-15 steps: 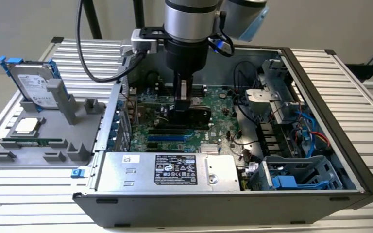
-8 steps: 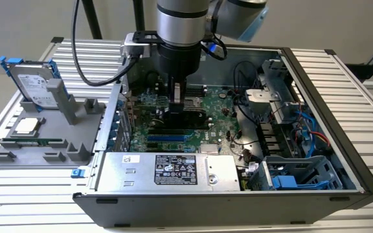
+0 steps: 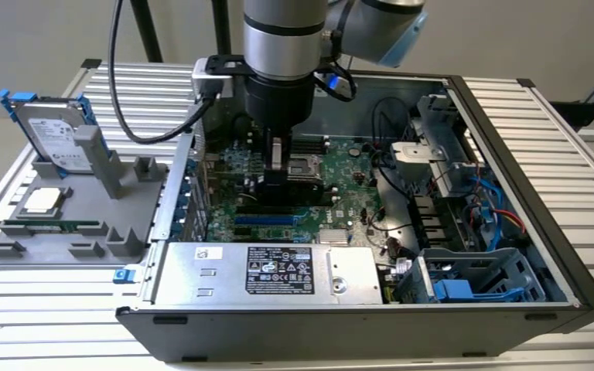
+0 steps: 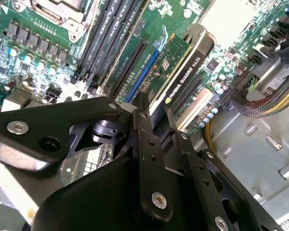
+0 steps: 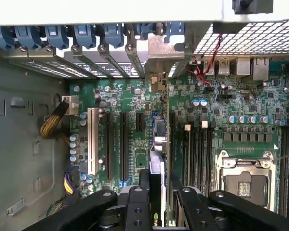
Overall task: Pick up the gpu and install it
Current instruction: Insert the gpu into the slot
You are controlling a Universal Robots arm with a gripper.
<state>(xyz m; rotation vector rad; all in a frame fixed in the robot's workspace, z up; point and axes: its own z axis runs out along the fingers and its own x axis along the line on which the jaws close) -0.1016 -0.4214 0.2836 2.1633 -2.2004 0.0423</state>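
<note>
The gpu [image 4: 183,72] is a green card with a black cooler block, standing on edge over the motherboard's [image 3: 343,185] expansion slots. My gripper [image 4: 156,113] is shut on its upper edge, one black finger on each face. In the first wrist view the gpu [image 5: 159,139] appears edge-on between the fingers of my gripper [image 5: 156,180], and its silver bracket [image 5: 160,57] reaches the case's rear slot openings. A blue slot [image 4: 145,72] lies right beside the card's lower edge. In the exterior view my gripper [image 3: 276,182] is low inside the open computer case [image 3: 503,139].
A grey fixture [image 3: 80,247] at the exterior view's left holds a hard drive [image 3: 55,135], a processor chip [image 3: 41,201] and a memory stick [image 3: 49,226]. The power supply [image 3: 276,270], drive cage [image 3: 472,278] and loose cables [image 3: 483,209] crowd the case. The processor socket [image 5: 245,180] is nearby.
</note>
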